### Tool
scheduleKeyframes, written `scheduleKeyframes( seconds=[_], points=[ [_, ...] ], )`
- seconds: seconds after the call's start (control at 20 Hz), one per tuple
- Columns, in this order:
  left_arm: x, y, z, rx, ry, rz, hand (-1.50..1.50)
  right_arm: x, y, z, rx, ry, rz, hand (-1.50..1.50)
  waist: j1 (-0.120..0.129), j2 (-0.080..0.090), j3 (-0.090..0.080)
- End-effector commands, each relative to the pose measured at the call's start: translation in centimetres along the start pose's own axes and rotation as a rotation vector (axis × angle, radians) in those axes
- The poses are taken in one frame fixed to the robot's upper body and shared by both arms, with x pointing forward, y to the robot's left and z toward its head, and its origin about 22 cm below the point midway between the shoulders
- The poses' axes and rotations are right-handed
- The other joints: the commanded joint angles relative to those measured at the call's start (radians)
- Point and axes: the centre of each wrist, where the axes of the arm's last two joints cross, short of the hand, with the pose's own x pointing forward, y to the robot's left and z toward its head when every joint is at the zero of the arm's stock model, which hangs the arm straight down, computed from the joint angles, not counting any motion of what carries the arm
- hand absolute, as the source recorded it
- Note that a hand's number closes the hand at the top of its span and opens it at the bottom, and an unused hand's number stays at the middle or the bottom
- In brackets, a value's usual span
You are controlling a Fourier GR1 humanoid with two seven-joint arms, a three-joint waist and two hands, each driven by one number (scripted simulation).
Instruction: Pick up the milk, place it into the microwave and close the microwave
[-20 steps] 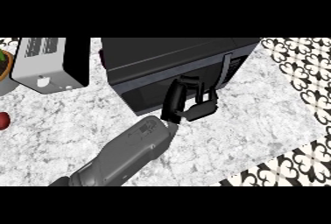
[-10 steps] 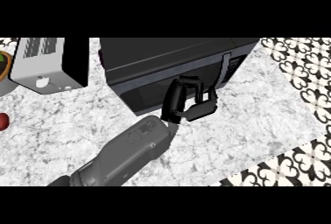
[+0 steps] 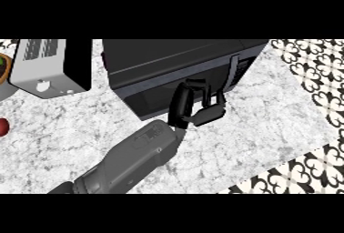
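Note:
The black microwave [image 3: 174,59] stands at the back of the marble counter [image 3: 269,123]. Its door looks shut, with a grey handle [image 3: 232,70] on its right side. My left hand [image 3: 194,107] is at the lower front of the door, its relaxed fingers [image 3: 181,98] resting against the door's face and holding nothing. The grey forearm comes in from the lower left. The milk shows nowhere in the head view. My right hand is out of view.
A grey toaster [image 3: 43,68] stands at the back left. A red object [image 3: 3,127] and a potted plant [image 3: 3,68] show at the left edge. Patterned floor tiles [image 3: 295,173] lie past the counter's right edge.

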Motion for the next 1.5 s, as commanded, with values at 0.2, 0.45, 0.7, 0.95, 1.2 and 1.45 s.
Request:
scheduleKeyframes(
  seconds=[0.2,0.45,0.7,0.95,1.2,1.45],
  points=[
    [0.7,0.3,-2.3,0.018,-0.012,-0.007,1.50,0.7,-2.0,-0.4,0.003,0.011,0.048,-1.50,-0.006,0.014,0.002],
    [0.7,0.2,-2.3,0.023,-0.023,-0.002,1.50,-0.1,-2.1,-0.3,-0.009,0.010,-0.001,-1.50,0.000,0.018,0.003],
    [0.6,0.1,-2.2,0.016,-0.025,-0.003,1.50,-0.5,-2.8,-0.2,-0.043,-0.002,-0.039,-1.50,-0.001,0.019,0.004],
    [0.7,0.0,-2.3,0.013,-0.020,0.009,1.50,-0.8,-3.3,-0.6,-0.048,-0.010,-0.064,-1.50,0.010,0.022,0.005],
    [0.7,-0.1,-2.4,0.004,-0.032,0.006,1.50,-0.6,-4.1,-0.8,-0.057,-0.007,-0.065,-1.50,0.009,0.023,0.005],
    [0.5,-0.2,-2.3,0.007,-0.038,0.002,1.50,-0.3,-4.7,-1.4,-0.053,-0.011,-0.068,-1.50,0.012,0.025,0.005]
  ],
)
